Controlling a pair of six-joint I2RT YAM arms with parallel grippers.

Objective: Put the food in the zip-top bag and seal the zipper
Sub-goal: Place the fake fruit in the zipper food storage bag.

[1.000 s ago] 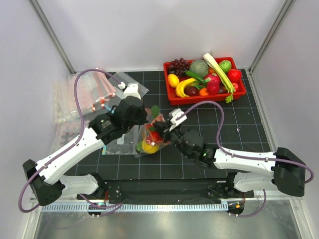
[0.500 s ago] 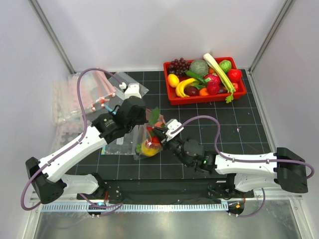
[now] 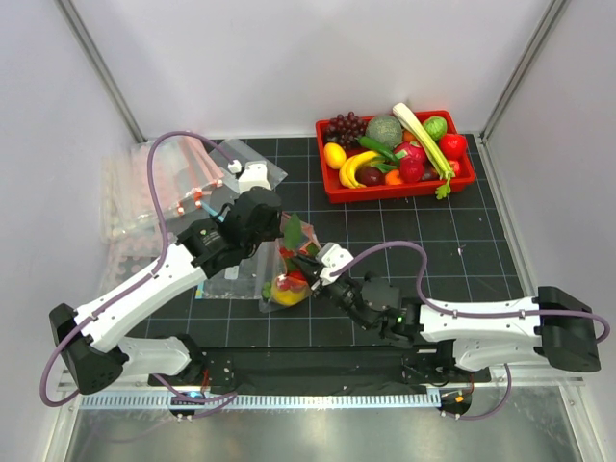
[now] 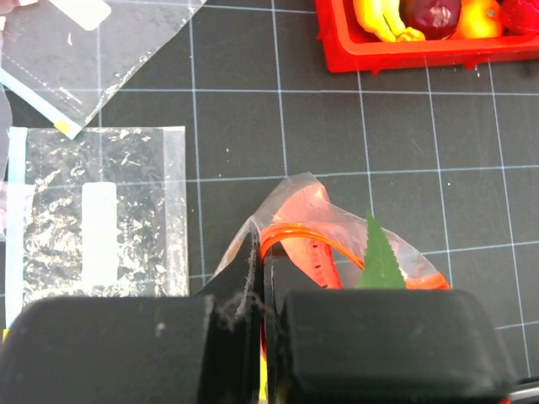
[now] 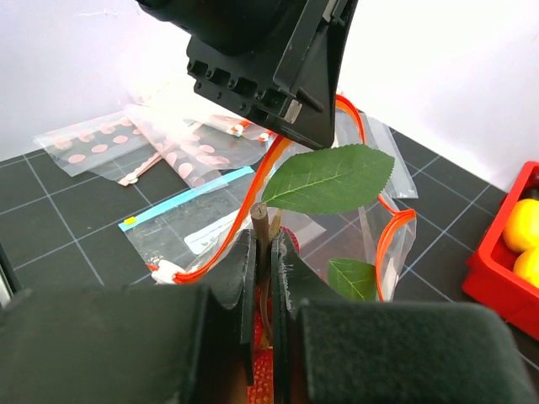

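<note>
The left gripper (image 4: 261, 265) was clamped on the left rim of the clear bag (image 4: 303, 198), holding up its red-orange zipper (image 4: 295, 228) near the middle of the mat. A yellow fruit (image 3: 286, 287) lay inside. At the bag's mouth, the right gripper (image 5: 263, 248) pinched a leafy toy's stem (image 5: 259, 217). A red tray (image 3: 433, 185) stood far right.

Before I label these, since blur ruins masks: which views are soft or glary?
Top view: evenly lit, sharp. Left wrist view: own fingers blurred, glints on the flat clear bag. Right wrist view: fingers soft, leaf crisp, white wall washed out.
</note>
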